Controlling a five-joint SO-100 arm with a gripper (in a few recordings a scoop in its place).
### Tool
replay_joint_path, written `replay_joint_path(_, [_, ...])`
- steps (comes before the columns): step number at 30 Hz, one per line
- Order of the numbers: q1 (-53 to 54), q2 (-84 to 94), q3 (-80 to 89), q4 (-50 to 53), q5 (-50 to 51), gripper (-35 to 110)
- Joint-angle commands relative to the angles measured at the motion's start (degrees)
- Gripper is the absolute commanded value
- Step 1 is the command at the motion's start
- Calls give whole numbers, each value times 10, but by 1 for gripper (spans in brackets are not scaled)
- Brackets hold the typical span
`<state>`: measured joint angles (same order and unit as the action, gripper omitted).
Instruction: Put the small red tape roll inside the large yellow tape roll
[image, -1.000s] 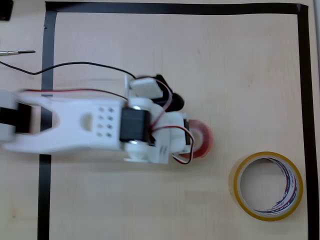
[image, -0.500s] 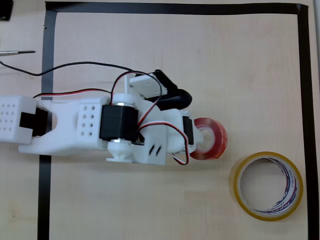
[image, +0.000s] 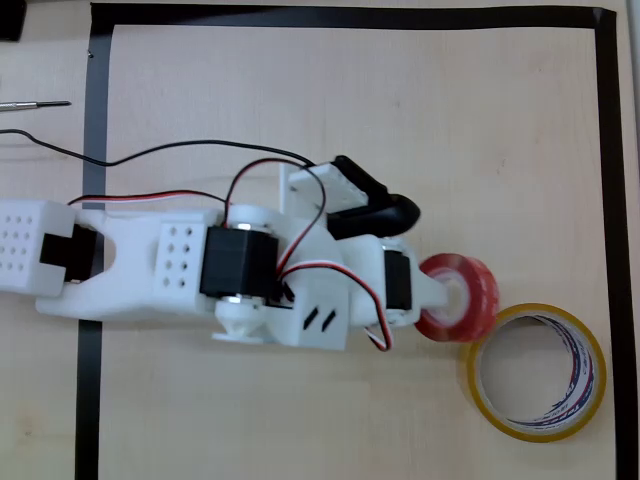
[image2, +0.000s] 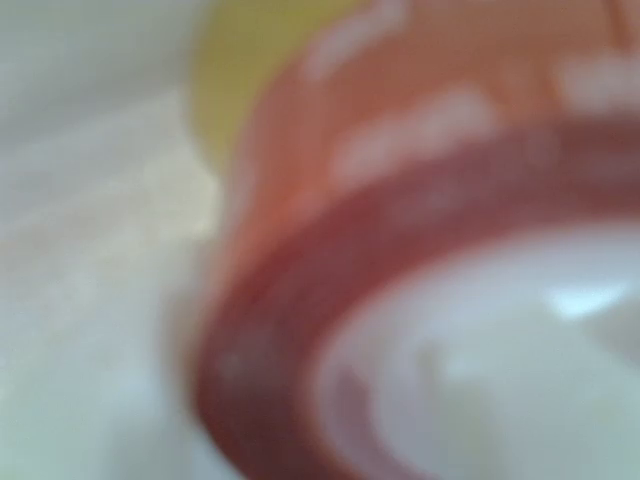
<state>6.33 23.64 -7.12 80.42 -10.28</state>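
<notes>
1. In the overhead view the white two-finger gripper (image: 437, 292) grips the small glossy red tape roll with its white core (image: 462, 296), one finger through the hole.
2. Over the last second the red roll has travelled toward four o'clock, from mid-table to just beside the large thin-walled yellowish tape roll (image: 536, 372), at its ten o'clock rim.
3. The blurred wrist view shows red ring (image2: 420, 290) close up, yellow (image2: 240, 90) behind.
4. I judge carrying nearly finished; centring over the wide hole and release remain.

Small red tape roll (image: 462, 296) just left of large yellow tape roll (image: 537, 372).
</notes>
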Motion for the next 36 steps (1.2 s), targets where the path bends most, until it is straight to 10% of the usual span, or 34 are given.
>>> replay_joint_path(1, [19, 26, -66, -67, -6, 0])
replay_joint_path(36, [56, -66, -66, -362, 9, 7])
